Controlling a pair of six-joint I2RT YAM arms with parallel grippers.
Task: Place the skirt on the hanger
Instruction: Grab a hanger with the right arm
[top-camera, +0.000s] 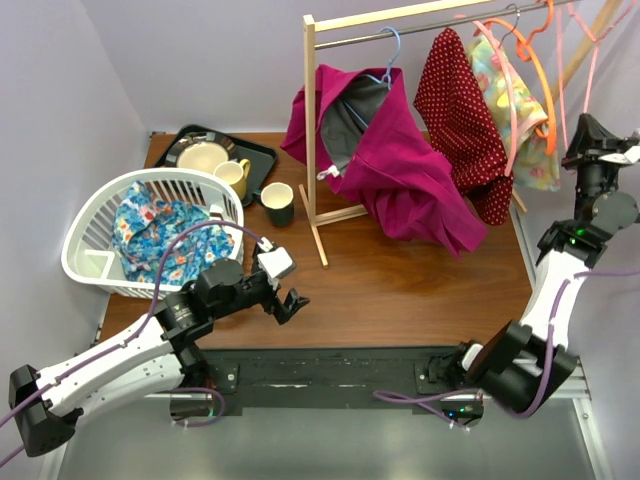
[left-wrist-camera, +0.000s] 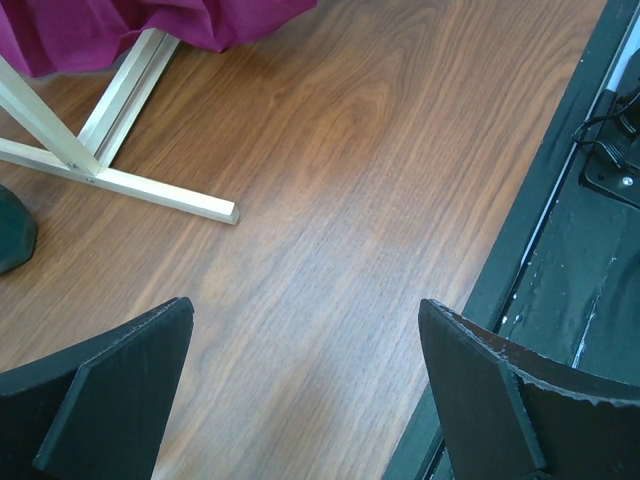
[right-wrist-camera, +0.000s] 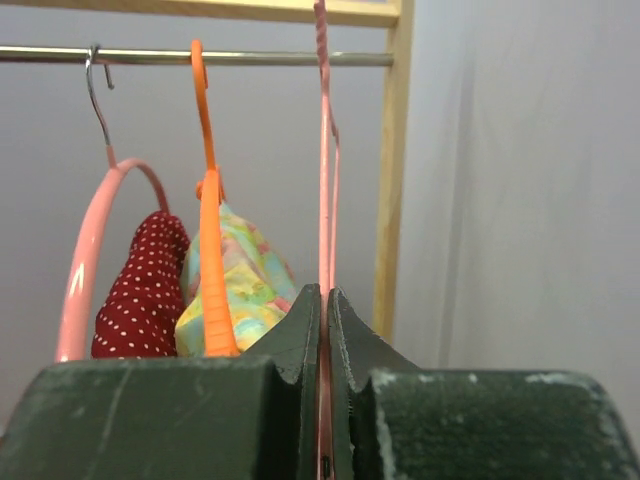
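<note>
A: Skirt location?
B: Skirt lies heaped inside the basket. Left jaws hang just right of the basket over bare desk, spread wide, holding nothing. Nearer arm; skirt lies to their left.
A: Right jaws?
B: Far right of the basket, clenched on the pink hanger.

Pale lilac walls; dark wood tabletop; black strip along near edge.
</note>
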